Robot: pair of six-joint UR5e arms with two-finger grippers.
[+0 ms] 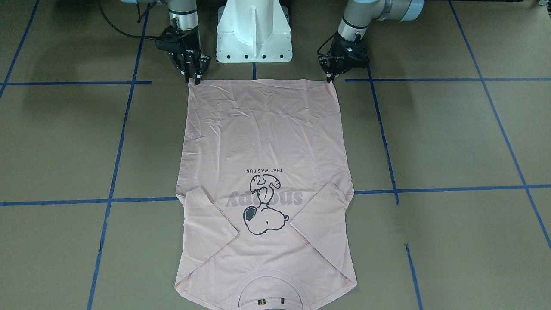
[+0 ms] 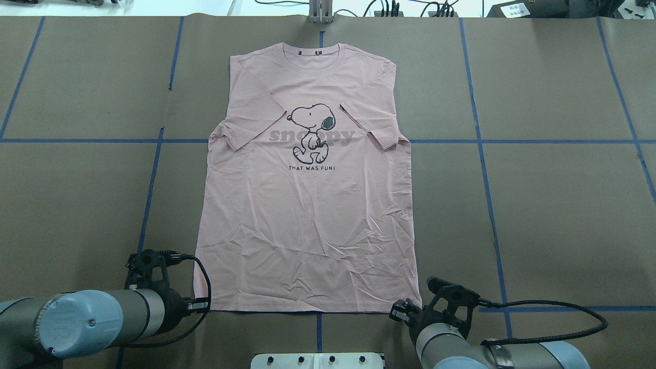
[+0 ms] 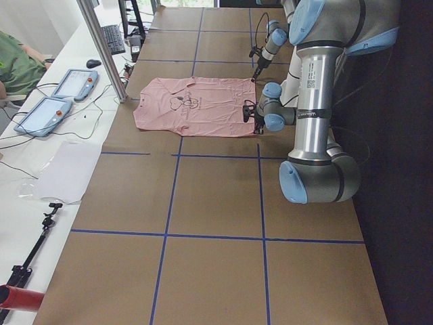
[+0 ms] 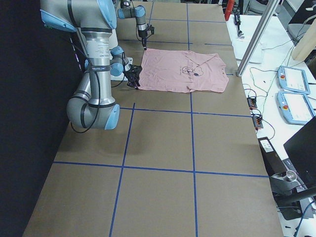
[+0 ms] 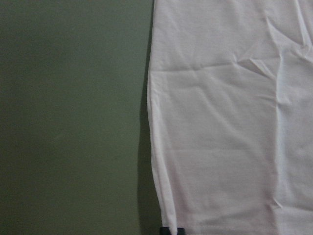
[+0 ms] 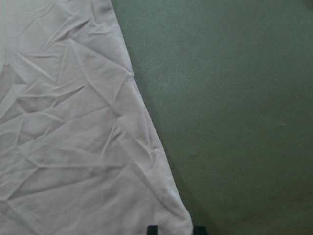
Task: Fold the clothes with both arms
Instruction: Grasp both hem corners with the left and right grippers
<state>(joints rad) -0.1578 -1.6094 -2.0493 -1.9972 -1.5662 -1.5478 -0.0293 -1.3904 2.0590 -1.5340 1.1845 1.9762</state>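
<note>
Left tool (image 1: 330,77): jaws nearly together on one corner of the hem (image 2: 307,309) of the T-shirt (image 2: 307,215). Wrist view shows the cloth edge running down between the fingertips (image 5: 165,230). Reads as pinched.
Right tool (image 1: 194,78): jaws apart, straddling the other hem corner, one fingertip each side of the cloth. Not closed.
T-shirt: flat on the worktop (image 2: 538,205), print up. Collar (image 2: 310,51) at the far end, hem toward me, both sleeves (image 2: 253,123) turned in over the chest.
Handling: my read is light, limp knit with no stiffness. It will sag between grips. Lower half is creased.
Grip points: the two hem corners, both layers, or the front layer peels up alone.
Next: I'd close the right tool before lifting, then raise both level and carry the hem toward the collar.
Risk: an uneven lift skews the fold, and the sleeves may flop out.
</note>
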